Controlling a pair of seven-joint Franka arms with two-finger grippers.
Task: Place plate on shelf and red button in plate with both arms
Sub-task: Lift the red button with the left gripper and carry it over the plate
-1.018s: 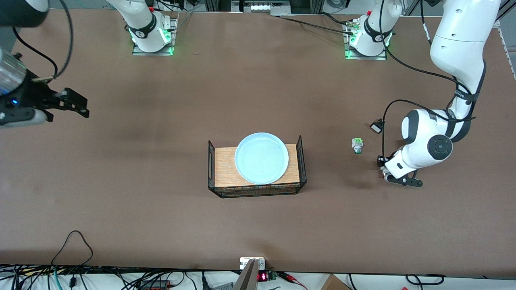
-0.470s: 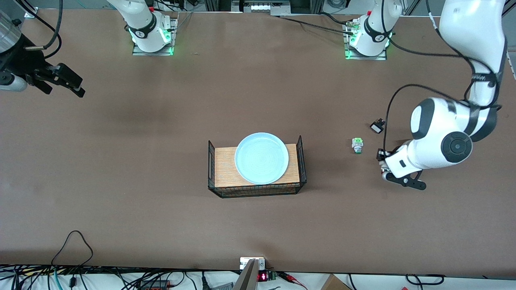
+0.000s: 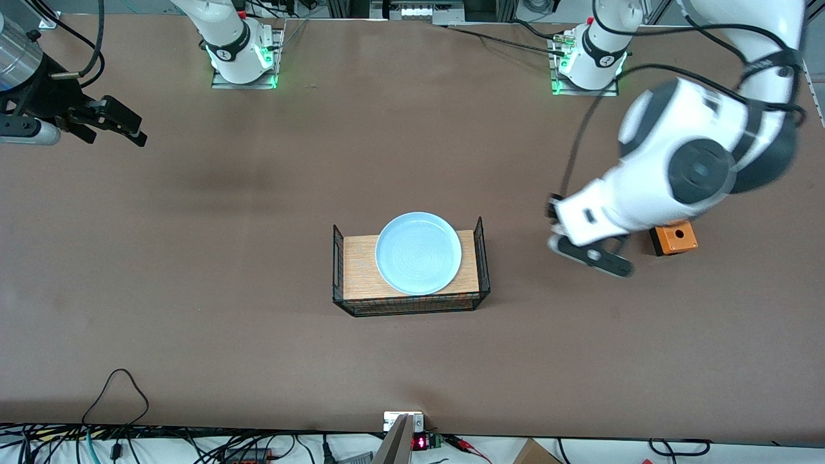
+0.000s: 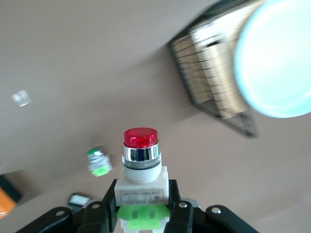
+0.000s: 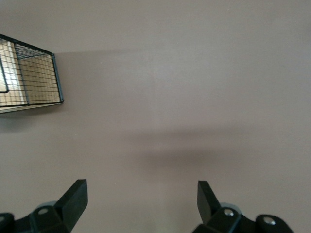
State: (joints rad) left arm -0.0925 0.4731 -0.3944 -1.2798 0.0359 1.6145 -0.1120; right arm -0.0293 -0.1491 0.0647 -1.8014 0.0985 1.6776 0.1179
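Brown table [image 3: 258,322], wire basket [image 3: 410,304] at its middle, orange box [image 3: 673,238] toward the left arm's end

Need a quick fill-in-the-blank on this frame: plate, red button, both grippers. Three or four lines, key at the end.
1. The plate rests on the wooden board inside the wire ____.
2. The left gripper is shut on the ____ button.
3. The right gripper, over bare table toward the right arm's end, has its fingers ____.
4. The box with a hole in its top is ____ in colour.

Missing words: basket; red; open; orange
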